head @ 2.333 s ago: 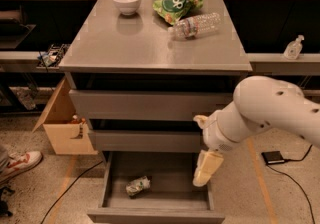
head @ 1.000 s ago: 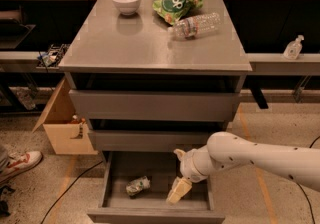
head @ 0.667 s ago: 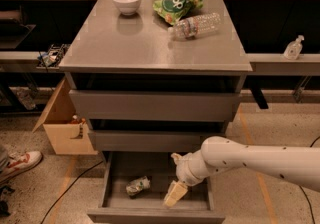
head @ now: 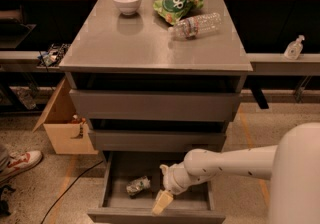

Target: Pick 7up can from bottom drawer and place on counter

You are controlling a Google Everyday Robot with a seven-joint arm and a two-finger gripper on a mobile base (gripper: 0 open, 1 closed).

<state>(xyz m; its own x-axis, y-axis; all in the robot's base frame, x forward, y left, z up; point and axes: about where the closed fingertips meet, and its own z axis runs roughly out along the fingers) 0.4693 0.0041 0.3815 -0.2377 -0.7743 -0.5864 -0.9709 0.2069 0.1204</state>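
Observation:
The 7up can (head: 138,185), small, silvery and crumpled, lies on its side on the grey floor of the open bottom drawer (head: 115,201), left of centre. My gripper (head: 161,201) hangs over the drawer's front middle, just right of the can and apart from it, its cream fingers pointing down. The white arm reaches in from the right. The counter (head: 125,43) is the broad grey slab on top of the drawer unit.
On the counter stand a white bowl (head: 127,2), a green snack bag (head: 178,5) and a clear water bottle (head: 196,25). Two closed grey drawers (head: 155,105) sit above the open one. A cardboard box (head: 65,128) and a shoe (head: 20,163) are at the left.
My arm has swung down and to the left, bringing the gripper from the drawer's right side to its front middle, closer to the can. The can has not moved.

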